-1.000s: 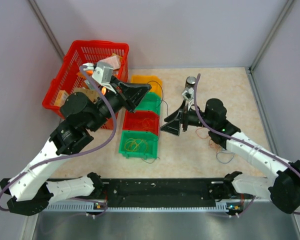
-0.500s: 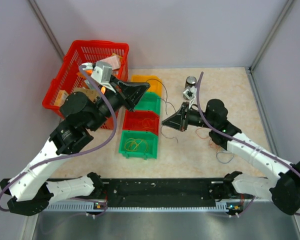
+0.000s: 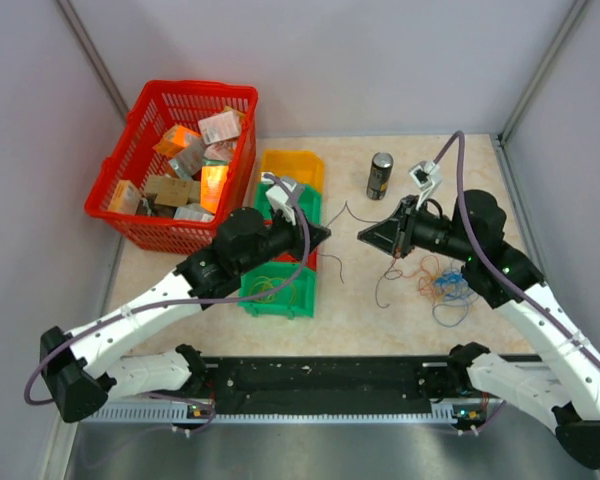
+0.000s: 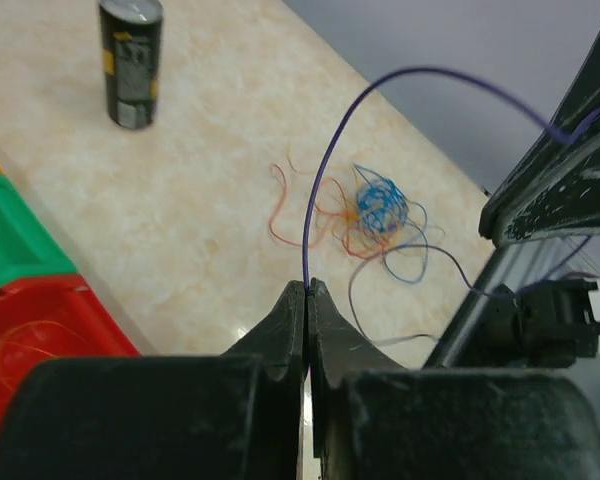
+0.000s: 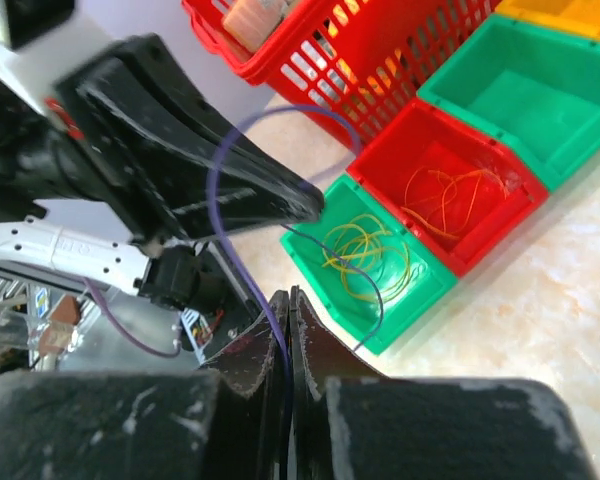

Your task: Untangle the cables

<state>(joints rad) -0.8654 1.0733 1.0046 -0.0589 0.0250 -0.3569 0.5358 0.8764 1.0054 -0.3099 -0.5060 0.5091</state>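
A thin purple cable [image 3: 344,208] arcs between my two grippers above the table. My left gripper [image 4: 308,289] is shut on one end of it, and the cable [image 4: 332,160] curves up from its tips. My right gripper [image 5: 288,296] is shut on the same purple cable [image 5: 214,190], with the jaws pressed together. From above, the left gripper [image 3: 326,237] and right gripper [image 3: 361,235] point at each other, a short gap apart. The rest of the cables [image 3: 444,281], an orange and blue tangle [image 4: 378,207], lie on the table under the right arm.
A dark can [image 3: 380,176] stands behind the grippers. A row of small bins runs under the left arm: yellow [image 3: 298,162], green [image 5: 540,90], red [image 5: 460,195] with orange wires, and near green [image 3: 280,296] with yellow wires. A red basket [image 3: 150,125] of boxes sits back left.
My left arm swung from above the basket down and right over the bins. My right gripper was open and has shut on the purple cable, drawing back to the right.
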